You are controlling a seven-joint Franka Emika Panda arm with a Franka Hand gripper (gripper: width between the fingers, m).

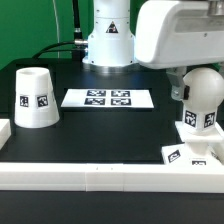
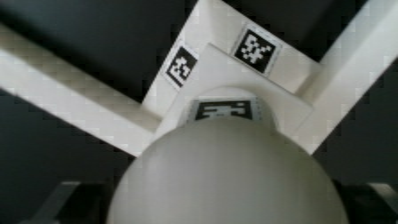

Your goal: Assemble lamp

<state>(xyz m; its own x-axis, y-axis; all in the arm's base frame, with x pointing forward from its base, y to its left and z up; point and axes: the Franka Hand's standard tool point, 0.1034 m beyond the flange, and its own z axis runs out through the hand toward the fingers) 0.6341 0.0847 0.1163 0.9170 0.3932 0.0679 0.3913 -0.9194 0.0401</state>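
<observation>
We open on the shade, the biggest piece. It stands well apart at the exterior view's left, wide end down and untouched. At the right the bulb stands upright, round top up. It is on or just over the low square base, which is tucked against the border rail. We can't call contact between bulb and base from here.

The danger, as we judge it, is a tilted bulb. If its foot meets the base off-centre it could jam or topple, and a sideways push could skid the base along the rail. That smooth dome could also slip.

The gripper straddles the bulb. The dark fingers only peek in at either flank, but they pinch it.
</observation>
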